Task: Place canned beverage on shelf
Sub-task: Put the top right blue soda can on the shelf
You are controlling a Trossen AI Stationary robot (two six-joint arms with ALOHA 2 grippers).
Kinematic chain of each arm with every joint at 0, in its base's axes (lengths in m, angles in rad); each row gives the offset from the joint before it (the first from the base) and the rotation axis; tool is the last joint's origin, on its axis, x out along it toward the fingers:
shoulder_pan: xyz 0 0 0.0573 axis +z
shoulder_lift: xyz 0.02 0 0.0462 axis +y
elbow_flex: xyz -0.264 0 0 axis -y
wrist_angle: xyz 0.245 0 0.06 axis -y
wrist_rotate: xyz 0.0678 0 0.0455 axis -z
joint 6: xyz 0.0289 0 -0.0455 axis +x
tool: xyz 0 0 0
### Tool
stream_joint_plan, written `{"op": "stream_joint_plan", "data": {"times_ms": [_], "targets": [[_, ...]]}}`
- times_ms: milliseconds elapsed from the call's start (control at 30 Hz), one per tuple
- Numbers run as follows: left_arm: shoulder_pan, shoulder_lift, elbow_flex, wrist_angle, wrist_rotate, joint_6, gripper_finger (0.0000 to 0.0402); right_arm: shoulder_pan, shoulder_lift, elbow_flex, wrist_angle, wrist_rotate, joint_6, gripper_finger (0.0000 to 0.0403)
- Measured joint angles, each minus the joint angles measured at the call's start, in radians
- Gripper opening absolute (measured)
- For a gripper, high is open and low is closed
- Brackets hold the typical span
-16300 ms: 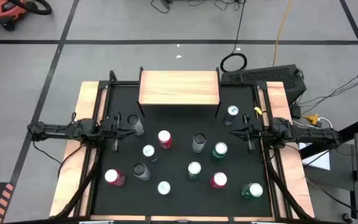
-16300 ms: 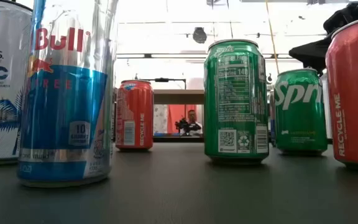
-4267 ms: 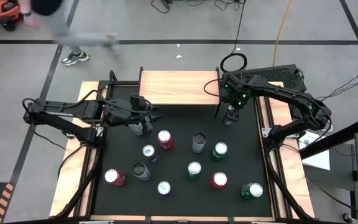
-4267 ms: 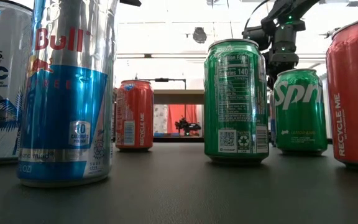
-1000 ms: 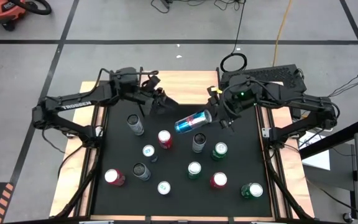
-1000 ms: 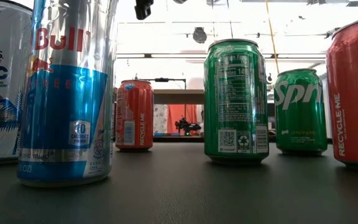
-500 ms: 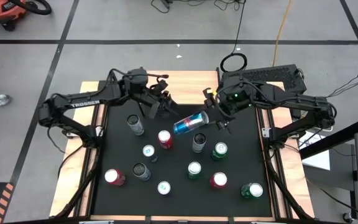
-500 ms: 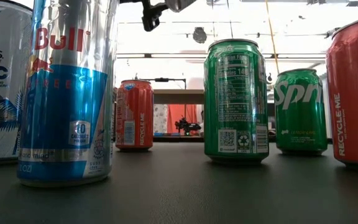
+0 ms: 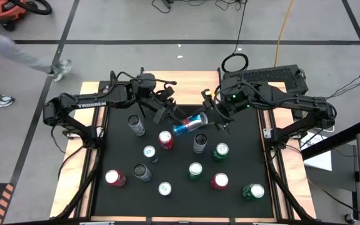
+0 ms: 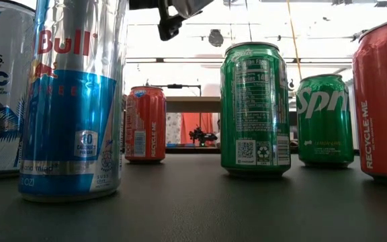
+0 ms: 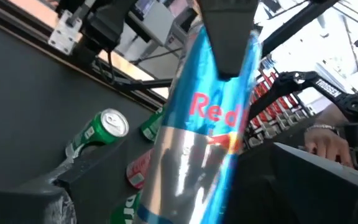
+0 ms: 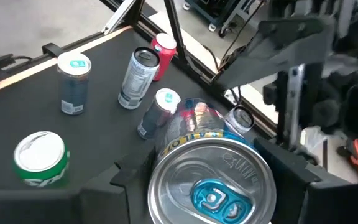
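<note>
A blue and silver can (image 9: 190, 123) is held lying on its side in the air above the black table (image 9: 242, 156), clamped at its top end by the right gripper (image 9: 212, 115). In the right wrist view the can's lid sits directly between that gripper's two dark fingers (image 12: 284, 171), which are closed on it. The can's free bottom end points toward the left gripper (image 9: 165, 110), which is placed just beside it with its fingers spread wide; in the left wrist view the can (image 11: 197, 137) is seen lying between those parted fingers (image 11: 73, 171), and contact with them cannot be made out.

The shelf (image 9: 186, 78), a light-wood board, is found just beyond both grippers at the table's far edge, mostly covered by the two arms; the can has not been set on it.

On the near side of the grippers, standing cans are spread over the table: a silver can (image 9: 135, 125) just below the left gripper, a red can (image 9: 165, 139) under the held can, a grey can (image 9: 199, 143) and a green can (image 9: 221, 150) below the right gripper.

A person (image 9: 17, 53) is seen on the floor, well apart from the left arm.
</note>
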Motion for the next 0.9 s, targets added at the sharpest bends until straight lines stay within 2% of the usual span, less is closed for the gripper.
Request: {"op": "stream_joint_plan", "data": {"times_ms": [400,667,900], "targets": [[-0.002,0.026,0.000,0.016,0.128,-0.001,0.0392,0.000,0.031,0.000,0.058,-0.004,-0.029,0.0208],[-0.007,0.026,0.000,0.012,0.146,0.025,0.0391,0.000,0.035,0.000,0.082,-0.002,-0.027,0.0208],[-0.007,0.026,0.000,0.012,0.134,0.036,0.0340,0.000,0.035,0.000,0.084,0.002,-0.026,0.0208]]}}
